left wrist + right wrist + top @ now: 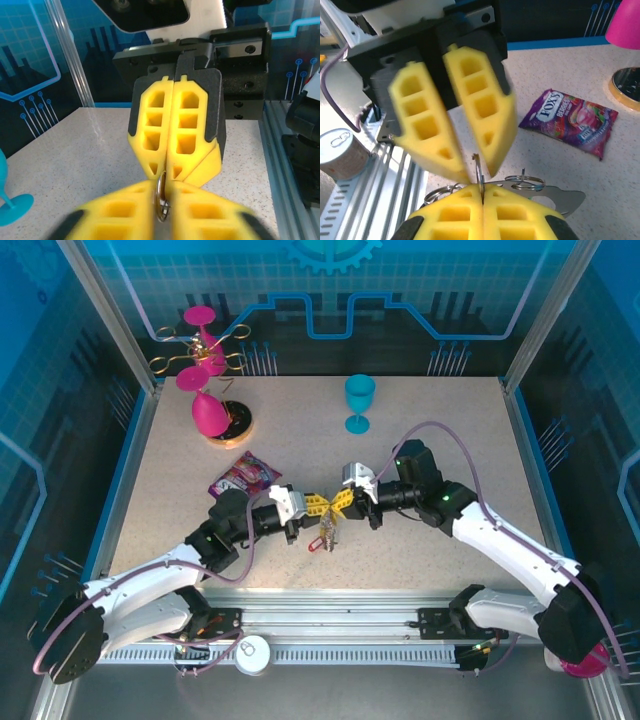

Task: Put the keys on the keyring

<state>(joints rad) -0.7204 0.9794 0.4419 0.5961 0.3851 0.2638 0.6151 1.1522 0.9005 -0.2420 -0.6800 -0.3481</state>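
Though blurry up close, seeing left end effector (316, 506) fingers slightly spread either side of the keyring (478, 167); right end effector (340, 501) pressed together, pinching that keyring; keys (559, 198) hanging just below, mid counter (450, 450).

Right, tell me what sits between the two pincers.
A thin metal ring, edge-on: the right pincer is shut on it, the left pincer flanks it with parted fingers. The right wrist view shows it.
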